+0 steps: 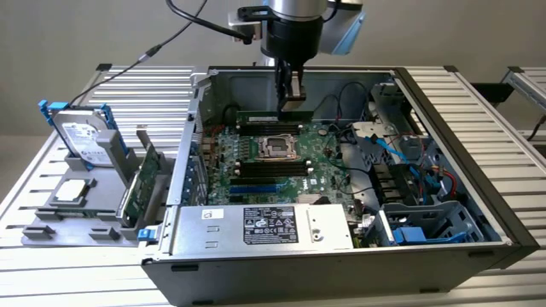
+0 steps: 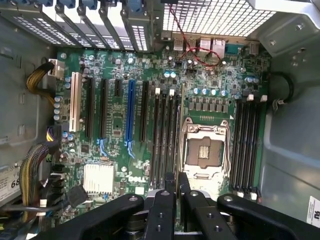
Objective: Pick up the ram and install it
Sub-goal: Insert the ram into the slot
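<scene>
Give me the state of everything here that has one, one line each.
computer case: lying flat, side open.
CPU socket: bare, no cooler.
ram: on edge behind the CPU socket; seated or not, cannot tell.
pincer: shut on the ram.
front memory slots: empty.
hard drive: upright in its stand, outside the computer case.

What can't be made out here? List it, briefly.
- Exterior view: whether the gripper grips the ram or only touches it; the contact is too small to read.
- Exterior view: whether the ram is fully seated; its lower edge is too small to tell.
- Exterior view: the board's near edge, hidden by the power supply.
- Wrist view: one end of the middle slots, hidden by the gripper.
</scene>
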`<state>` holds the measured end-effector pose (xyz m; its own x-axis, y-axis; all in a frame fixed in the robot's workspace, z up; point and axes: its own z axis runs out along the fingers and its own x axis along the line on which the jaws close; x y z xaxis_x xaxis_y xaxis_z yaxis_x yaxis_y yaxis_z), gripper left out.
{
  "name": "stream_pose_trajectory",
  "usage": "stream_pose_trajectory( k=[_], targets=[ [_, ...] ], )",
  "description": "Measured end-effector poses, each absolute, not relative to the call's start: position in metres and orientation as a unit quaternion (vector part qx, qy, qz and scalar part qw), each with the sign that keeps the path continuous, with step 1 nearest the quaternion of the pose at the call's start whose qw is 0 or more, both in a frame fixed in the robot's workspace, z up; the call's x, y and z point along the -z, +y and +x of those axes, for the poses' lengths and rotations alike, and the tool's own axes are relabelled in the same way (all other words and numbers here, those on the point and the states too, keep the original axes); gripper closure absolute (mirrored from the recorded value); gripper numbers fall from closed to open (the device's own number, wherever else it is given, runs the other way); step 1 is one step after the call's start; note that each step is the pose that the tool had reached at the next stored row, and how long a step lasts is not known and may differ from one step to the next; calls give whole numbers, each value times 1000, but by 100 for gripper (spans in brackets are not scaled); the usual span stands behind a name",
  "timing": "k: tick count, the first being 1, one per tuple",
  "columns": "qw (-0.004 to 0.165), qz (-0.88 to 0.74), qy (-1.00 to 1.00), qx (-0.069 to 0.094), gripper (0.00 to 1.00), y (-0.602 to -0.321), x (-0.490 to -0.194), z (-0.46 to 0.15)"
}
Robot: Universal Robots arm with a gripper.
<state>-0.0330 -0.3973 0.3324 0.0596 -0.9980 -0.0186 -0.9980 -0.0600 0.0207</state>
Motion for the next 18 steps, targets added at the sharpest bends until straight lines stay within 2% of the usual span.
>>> stream_pose_trajectory(
  k=[18],
  targets=[
    [1, 728, -686, 14, 86, -406, -300, -28]
  ],
)
